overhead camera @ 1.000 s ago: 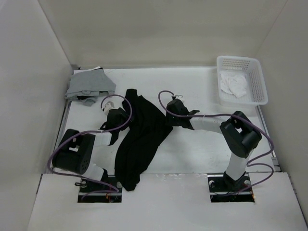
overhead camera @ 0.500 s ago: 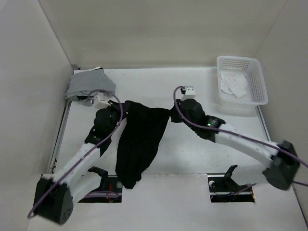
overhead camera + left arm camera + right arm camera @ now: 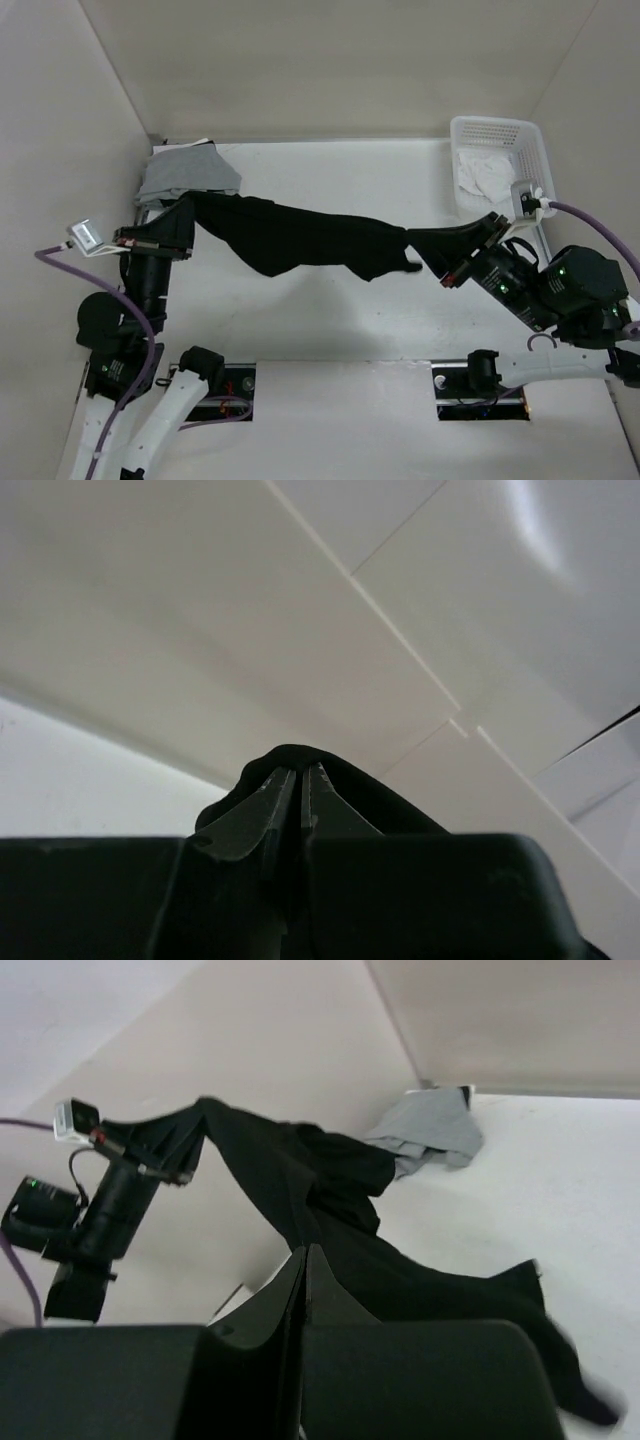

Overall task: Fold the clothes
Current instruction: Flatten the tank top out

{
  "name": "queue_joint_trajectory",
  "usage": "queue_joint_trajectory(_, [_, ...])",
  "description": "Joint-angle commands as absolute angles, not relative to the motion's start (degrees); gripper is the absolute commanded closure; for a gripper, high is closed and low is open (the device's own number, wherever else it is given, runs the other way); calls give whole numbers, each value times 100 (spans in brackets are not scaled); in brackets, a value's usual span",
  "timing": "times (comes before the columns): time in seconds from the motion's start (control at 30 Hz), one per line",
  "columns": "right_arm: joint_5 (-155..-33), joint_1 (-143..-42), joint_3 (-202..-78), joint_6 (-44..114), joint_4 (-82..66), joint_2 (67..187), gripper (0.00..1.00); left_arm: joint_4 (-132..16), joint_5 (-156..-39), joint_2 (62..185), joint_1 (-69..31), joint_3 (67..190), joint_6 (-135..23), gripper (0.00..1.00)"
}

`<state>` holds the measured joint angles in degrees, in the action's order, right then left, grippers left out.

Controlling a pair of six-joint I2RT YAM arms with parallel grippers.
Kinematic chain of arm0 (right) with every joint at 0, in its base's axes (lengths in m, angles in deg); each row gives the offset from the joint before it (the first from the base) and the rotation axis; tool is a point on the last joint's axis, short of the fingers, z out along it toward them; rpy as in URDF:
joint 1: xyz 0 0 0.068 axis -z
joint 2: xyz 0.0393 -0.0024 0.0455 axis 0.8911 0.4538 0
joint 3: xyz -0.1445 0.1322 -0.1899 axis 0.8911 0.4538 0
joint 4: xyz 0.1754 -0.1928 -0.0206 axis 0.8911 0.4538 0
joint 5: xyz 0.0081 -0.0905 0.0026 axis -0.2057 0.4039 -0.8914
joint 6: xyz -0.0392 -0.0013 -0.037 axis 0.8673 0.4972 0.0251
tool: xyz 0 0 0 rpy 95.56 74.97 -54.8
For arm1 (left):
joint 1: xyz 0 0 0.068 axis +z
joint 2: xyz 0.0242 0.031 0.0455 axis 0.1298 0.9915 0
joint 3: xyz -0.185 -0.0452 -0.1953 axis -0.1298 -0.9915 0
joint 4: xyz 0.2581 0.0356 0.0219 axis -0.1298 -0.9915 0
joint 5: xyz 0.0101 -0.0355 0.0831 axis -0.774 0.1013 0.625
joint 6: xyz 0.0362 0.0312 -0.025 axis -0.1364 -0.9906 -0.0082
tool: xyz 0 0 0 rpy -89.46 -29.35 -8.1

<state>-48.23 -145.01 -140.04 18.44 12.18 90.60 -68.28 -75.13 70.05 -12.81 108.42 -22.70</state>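
Note:
A black garment (image 3: 300, 238) of the clothes hangs stretched in the air across the middle of the table. My left gripper (image 3: 192, 207) is shut on its left end, and my right gripper (image 3: 412, 240) is shut on its right end. In the left wrist view black fabric (image 3: 290, 752) wraps over the tips of the shut left gripper (image 3: 301, 772). In the right wrist view the garment (image 3: 330, 1190) runs from the shut right gripper (image 3: 306, 1252) away to the left gripper (image 3: 198, 1125), sagging between them. Grey clothes (image 3: 185, 172) lie in a heap at the back left corner.
A white basket (image 3: 535, 170) stands at the back right with white cloth (image 3: 485, 178) in it. Pale walls close in the table on the left, back and right. The grey heap (image 3: 430, 1130) lies just behind the left gripper.
Both grippers shut on the black garment, which lay crumpled on the table. The arms then rose and moved apart, lifting it and drawing it out sideways between them.

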Motion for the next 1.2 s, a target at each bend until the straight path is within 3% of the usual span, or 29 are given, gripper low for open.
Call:
queue_joint_trajectory(0.0, [-3910, -14988, -14364, 2237, 1400, 9161, 100, -7082, -7252, 7083, -1218, 11354, -2769, 100])
queue_joint_trajectory(0.17, [-3997, -14588, -14084, 2412, 1075, 9363, 100, -6687, -7225, 7846, -1288, 11030, -2797, 99])
queue_joint_trajectory(0.3, [-5767, -12673, -13407, 1800, 943, 9644, 100, -6125, -7191, 8733, -1271, 10406, -2594, 99])
queue_joint_trajectory(0.47, [-7881, -10254, -12528, 1069, 12, 11048, 100, -5221, -7155, 10647, -797, 10422, -2524, 97])
queue_joint_trajectory(0.57, [-7777, -10007, -12334, 806, -288, 12006, 100, -4727, -7252, 12465, -831, 11446, -2742, 97])
queue_joint_trajectory(0.67, [-7716, -9541, -12149, 524, -498, 12745, 99, -4901, -7288, 14460, -1059, 13369, -3225, 95])
queue_joint_trajectory(0.7, [-7698, -9226, -12114, 358, -656, 13078, 91, -5128, -7313, 15345, -1199, 14411, -3401, 88])
queue_joint_trajectory(0.8, [-7698, -8828, -12245, 154, -658, 13661, 64, -6086, -7515, 16363, -1455, 15983, -3569, 39])
queue_joint_trajectory(0.87, [-7628, -8880, -12053, 172, -789, 13583, 54, -6098, -7525, 16182, -1578, 15751, -3648, 29])
queue_joint_trajectory(0.97, [-7452, -9100, -11579, 312, -1061, 13320, 48, -5449, -7350, 15436, -1649, 14478, -3640, 27])
queue_joint_trajectory(1.0, [-7460, -9152, -11378, 338, -1131, 13249, 49, -5177, -7210, 15042, -1675, 13813, -3588, 27])
queue_joint_trajectory(1.07, [-7557, -9197, -11209, 347, -1184, 13214, 63, -4921, -7077, 14487, -1701, 12898, -3351, 29])
queue_joint_trajectory(1.13, [-7688, -9354, -10955, 313, -1193, 13082, 92, -4710, -6989, 13872, -1807, 11860, -3113, 34])
queue_joint_trajectory(1.17, [-7637, -9459, -10788, 278, -1193, 12890, 100, -4622, -6814, 13347, -1859, 10985, -2939, 48])
